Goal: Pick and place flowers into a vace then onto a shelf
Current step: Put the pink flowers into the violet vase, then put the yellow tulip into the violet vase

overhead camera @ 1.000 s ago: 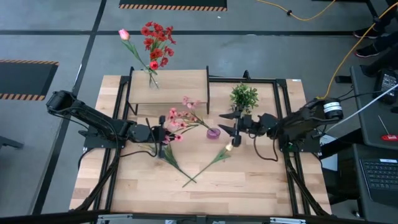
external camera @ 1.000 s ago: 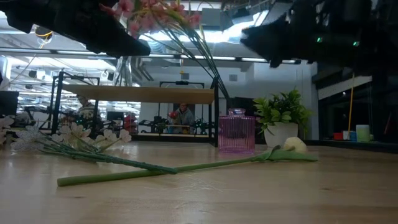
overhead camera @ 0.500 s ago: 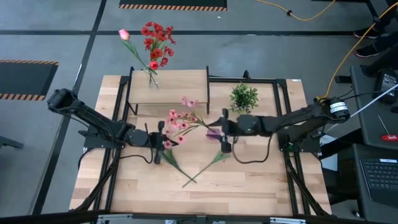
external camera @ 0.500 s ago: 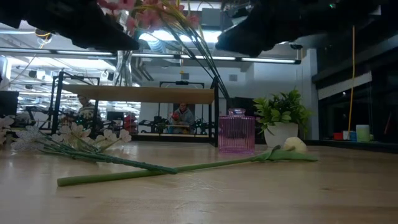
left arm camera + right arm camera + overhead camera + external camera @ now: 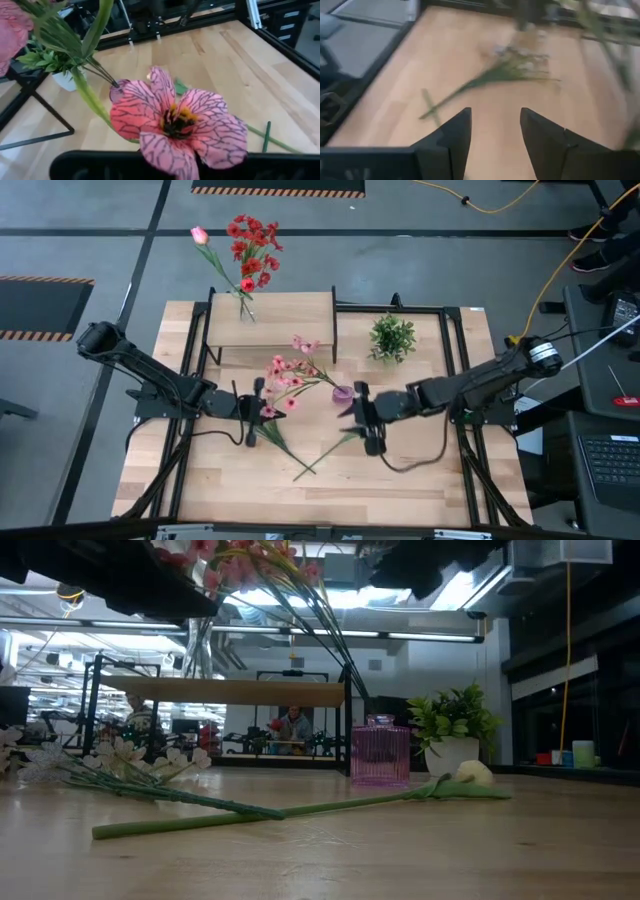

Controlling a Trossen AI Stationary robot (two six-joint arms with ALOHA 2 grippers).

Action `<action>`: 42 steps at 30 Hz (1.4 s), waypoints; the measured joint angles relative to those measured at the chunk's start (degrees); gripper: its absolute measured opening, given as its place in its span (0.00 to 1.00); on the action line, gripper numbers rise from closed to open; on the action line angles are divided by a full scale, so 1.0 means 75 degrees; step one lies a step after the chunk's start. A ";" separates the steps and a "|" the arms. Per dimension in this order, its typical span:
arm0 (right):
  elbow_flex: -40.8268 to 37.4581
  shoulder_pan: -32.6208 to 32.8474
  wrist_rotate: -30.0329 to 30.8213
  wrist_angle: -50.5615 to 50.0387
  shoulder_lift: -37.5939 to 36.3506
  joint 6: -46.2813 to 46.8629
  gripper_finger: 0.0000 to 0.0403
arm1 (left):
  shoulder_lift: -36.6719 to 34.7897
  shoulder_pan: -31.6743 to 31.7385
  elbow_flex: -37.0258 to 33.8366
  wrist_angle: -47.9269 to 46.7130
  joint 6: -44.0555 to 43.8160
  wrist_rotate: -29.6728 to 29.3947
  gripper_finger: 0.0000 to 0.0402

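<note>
From above, the left gripper (image 5: 262,402) is closed beside a pink flower spray (image 5: 285,375) near the middle of the table (image 5: 420,480), its stems arching over to the small purple vase (image 5: 343,393). The right gripper (image 5: 365,427) sits just beside that vase, over the cream tulip (image 5: 322,455) lying flat on the wood. Its own wrist camera shows what the top view can't: the two fingers (image 5: 454,135) stand apart with nothing between them, bare tabletop and a blurry sprig (image 5: 512,70) beyond.

The low camera gives the tulip's bud (image 5: 474,772) resting by the potted green plant (image 5: 452,720). Only the overhead shot catches the red flowers (image 5: 250,252) and pink tulip (image 5: 199,235) already in a vase on the shelf (image 5: 290,315).
</note>
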 joint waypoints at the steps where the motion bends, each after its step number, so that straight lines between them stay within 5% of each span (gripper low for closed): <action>1: 0.0006 0.0134 0.0015 0.0009 0.0024 0.0009 0.42 | 0.0000 0.0000 0.0000 0.0002 0.0002 0.0106 0.00; 10: 0.0006 0.0927 0.0801 0.0150 0.0358 0.0570 0.41 | 0.0181 -0.0655 0.0000 0.0075 -0.0513 0.0357 0.00; 16: 0.0006 0.1188 0.0810 0.0593 0.0737 0.0646 0.41 | 0.0594 -0.1802 0.0000 0.0942 -0.0506 -0.1118 0.00; 23: 0.0467 0.1181 0.1127 0.0429 0.1570 0.1143 0.41 | 0.1530 -0.2540 0.0574 0.1270 -0.0926 -0.1553 0.00; 33: 0.2665 0.0944 0.1032 -0.3514 0.3235 0.1435 0.41 | 0.2973 -0.2489 0.1540 0.1207 -0.0936 -0.1238 0.00; 42: 0.3092 0.0306 -0.0352 -0.4209 0.3889 0.1288 0.41 | 0.3152 -0.2501 0.1635 0.1171 -0.0870 -0.1260 0.00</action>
